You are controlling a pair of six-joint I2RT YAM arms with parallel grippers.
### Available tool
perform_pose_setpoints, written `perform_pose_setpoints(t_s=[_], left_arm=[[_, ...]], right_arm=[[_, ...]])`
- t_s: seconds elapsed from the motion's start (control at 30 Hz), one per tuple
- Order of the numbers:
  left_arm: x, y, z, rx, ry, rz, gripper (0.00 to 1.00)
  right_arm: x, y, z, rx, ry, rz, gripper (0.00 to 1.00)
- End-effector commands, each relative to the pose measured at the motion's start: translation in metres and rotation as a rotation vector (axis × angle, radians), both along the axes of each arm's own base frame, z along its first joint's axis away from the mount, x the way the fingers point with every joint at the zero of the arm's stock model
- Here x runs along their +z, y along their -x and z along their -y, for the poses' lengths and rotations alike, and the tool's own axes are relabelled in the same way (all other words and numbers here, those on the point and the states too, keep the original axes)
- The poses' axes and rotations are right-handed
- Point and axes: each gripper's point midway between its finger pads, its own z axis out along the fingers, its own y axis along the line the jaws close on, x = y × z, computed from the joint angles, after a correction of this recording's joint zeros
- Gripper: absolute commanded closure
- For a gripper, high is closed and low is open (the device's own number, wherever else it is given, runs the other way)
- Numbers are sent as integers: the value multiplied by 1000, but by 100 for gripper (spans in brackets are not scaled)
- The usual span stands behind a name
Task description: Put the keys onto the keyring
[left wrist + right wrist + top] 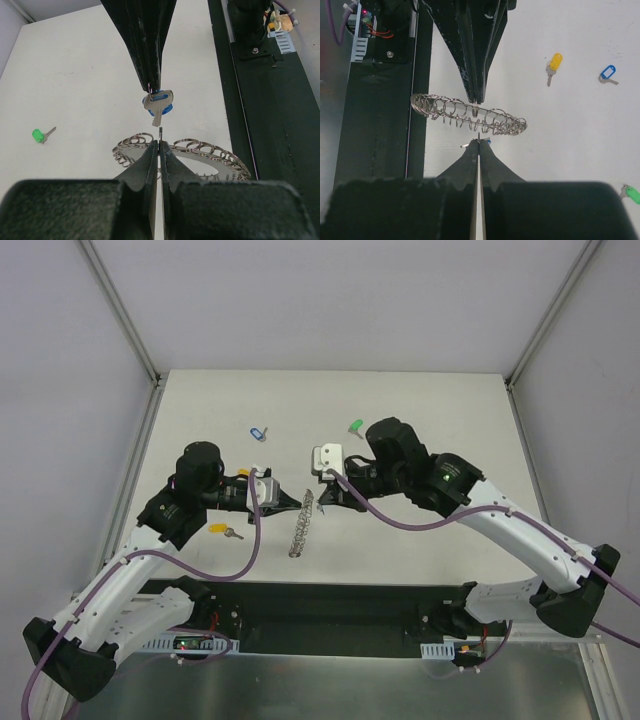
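Observation:
My left gripper (160, 145) is shut on one wire loop of the keyring (210, 152), a silver wreath of small loops held up off the table. From the top of the left wrist view the right gripper (151, 86) comes down, shut on the small ring of the solid-blue key (158, 102), which hangs just above the keyring. In the right wrist view the keyring (465, 114) hangs edge-on under the left gripper (476, 101), just beyond my right gripper (479, 142). In the top view the two grippers (296, 506) (322, 500) meet tip to tip over the keyring (302, 524).
A green key (354, 425) lies at the back centre, a pale blue key (258, 433) at the back left, and a yellow key (218, 529) beside the left arm. The black base rail (330, 602) runs along the table's near edge.

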Motion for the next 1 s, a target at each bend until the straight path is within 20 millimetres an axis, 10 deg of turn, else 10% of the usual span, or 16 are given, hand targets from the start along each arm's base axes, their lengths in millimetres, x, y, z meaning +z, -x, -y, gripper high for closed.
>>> perform_pose_setpoints(t_s=[0.0,0.97], left_arm=[[29,7,4,-67,60,91,100],[34,9,8,-80,72,25,100]], right_arm=[[6,5,-6,51,22,48,99],[3,-2,-17,5,68,189,99]])
